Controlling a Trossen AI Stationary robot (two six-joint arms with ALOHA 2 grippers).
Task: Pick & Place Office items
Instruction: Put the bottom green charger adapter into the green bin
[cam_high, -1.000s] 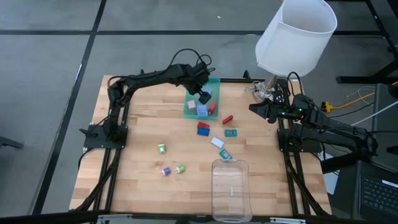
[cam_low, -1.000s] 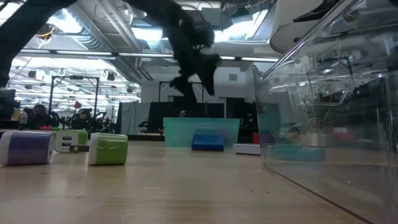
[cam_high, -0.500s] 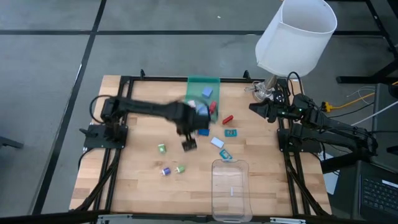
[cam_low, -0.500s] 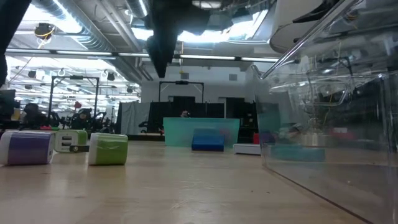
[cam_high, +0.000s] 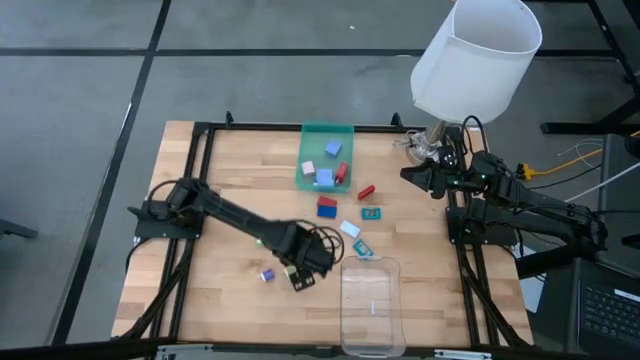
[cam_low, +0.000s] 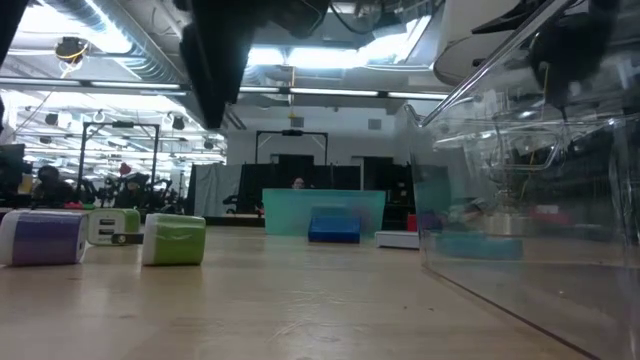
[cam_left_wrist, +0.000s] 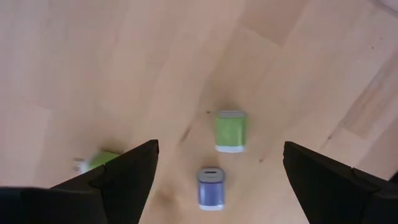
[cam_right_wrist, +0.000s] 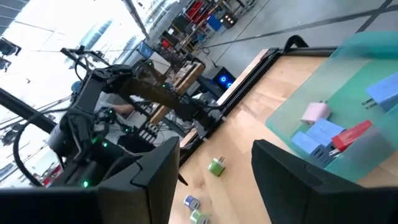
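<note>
Left gripper (cam_high: 300, 278): over the table's (cam_high: 230, 200) front middle, just left of the clear plastic tray (cam_high: 370, 305) – fingers spread wide, holding nothing. In its wrist view a green charger plug and a blue charger plug lie between the fingers, and a second green piece (cam_left_wrist: 99, 160) is half hidden by one finger.

Right gripper (cam_high: 412, 150): parked off the table's right back corner, under a white bucket-like shade (cam_high: 475, 55); its fingers stand parted with nothing between them.

Green tray (cam_high: 310, 145): at the back edge, middle. It holds a pink cube (cam_high: 308, 169), a blue cube (cam_high: 333, 148), another blue piece (cam_high: 323, 178) and a red piece (cam_high: 342, 174).

Loose items, table centre: a red-and-blue block (cam_high: 327, 206), a small red piece (cam_high: 366, 191), a teal flat rectangle (cam_high: 372, 213), a white flat piece (cam_high: 349, 229) and another teal flat piece (cam_high: 363, 248) – that last one just beside the clear tray's back edge.

Loose items, front left: the blue charger plug lies just left of the left gripper.

Low view: the blue charger plug, a pale green one (cam_low: 112, 226) and a green one (cam_low: 174, 240) sit in a row near the front edge.
</note>
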